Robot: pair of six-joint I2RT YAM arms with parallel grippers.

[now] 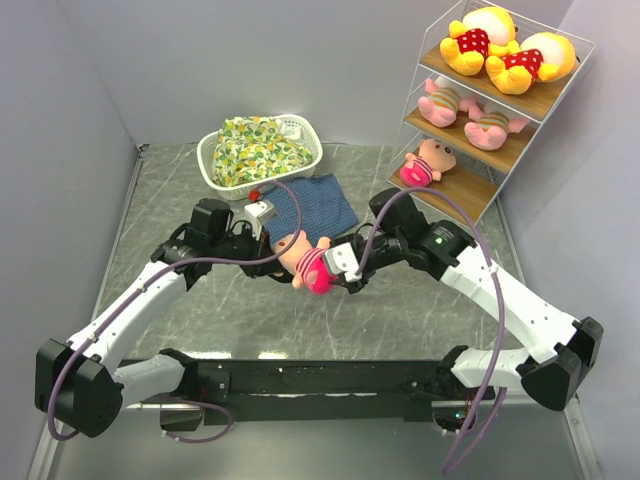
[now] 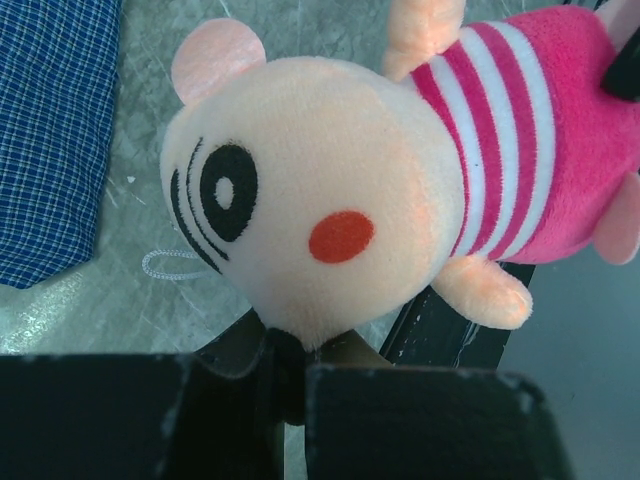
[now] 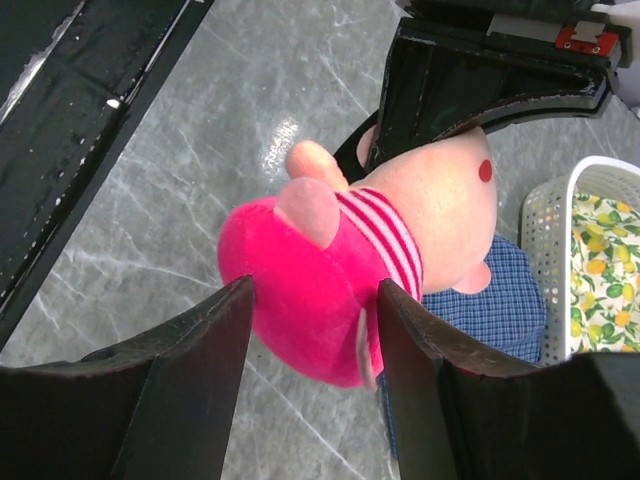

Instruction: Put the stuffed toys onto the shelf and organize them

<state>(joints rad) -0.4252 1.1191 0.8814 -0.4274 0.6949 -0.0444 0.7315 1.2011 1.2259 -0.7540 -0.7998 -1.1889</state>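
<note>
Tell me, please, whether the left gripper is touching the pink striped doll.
Touching. The right wrist view shows the left gripper clamped on the head of the doll, with no gap between them.
</note>
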